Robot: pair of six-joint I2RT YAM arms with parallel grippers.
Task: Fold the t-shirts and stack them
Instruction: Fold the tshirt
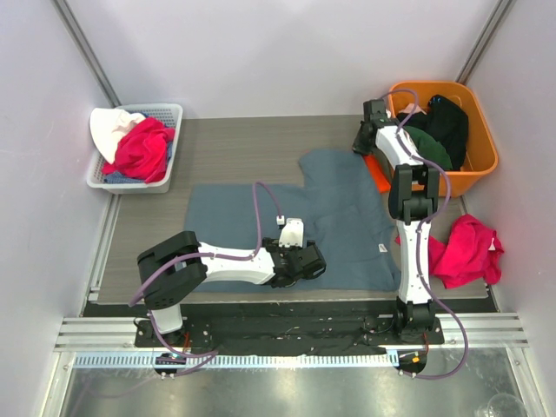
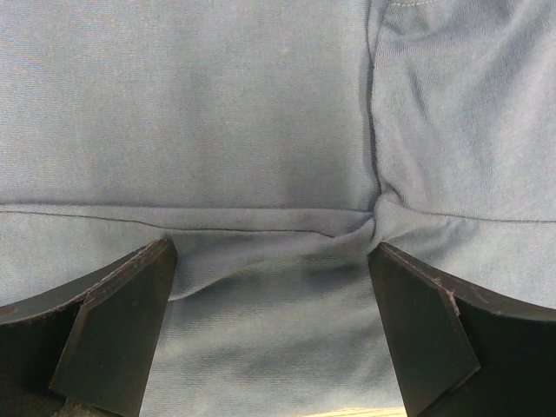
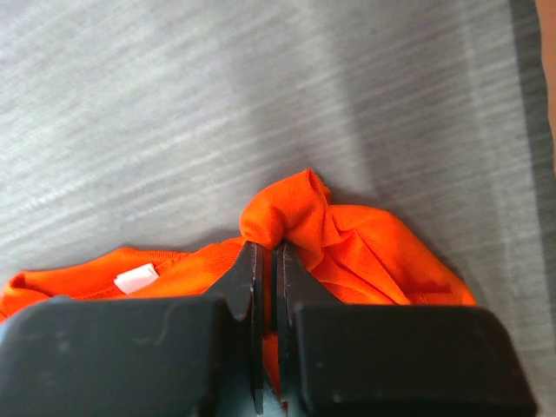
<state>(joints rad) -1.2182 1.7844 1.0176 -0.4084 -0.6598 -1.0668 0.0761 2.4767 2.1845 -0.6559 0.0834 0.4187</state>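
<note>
The left gripper (image 2: 271,261) is held low over the blue-grey shirt (image 2: 217,113); jaws wide. At 1 o'clock the orange shirt (image 3: 365,252) is pinched by the right gripper (image 3: 268,256).

Bearing a shirt (image 1: 347,200) in the middle, a basket (image 1: 139,184) back left, a tub (image 1: 460,182) back right, a second shirt (image 1: 376,170) just left of the tub, a cloth (image 1: 467,252) front right.
</note>
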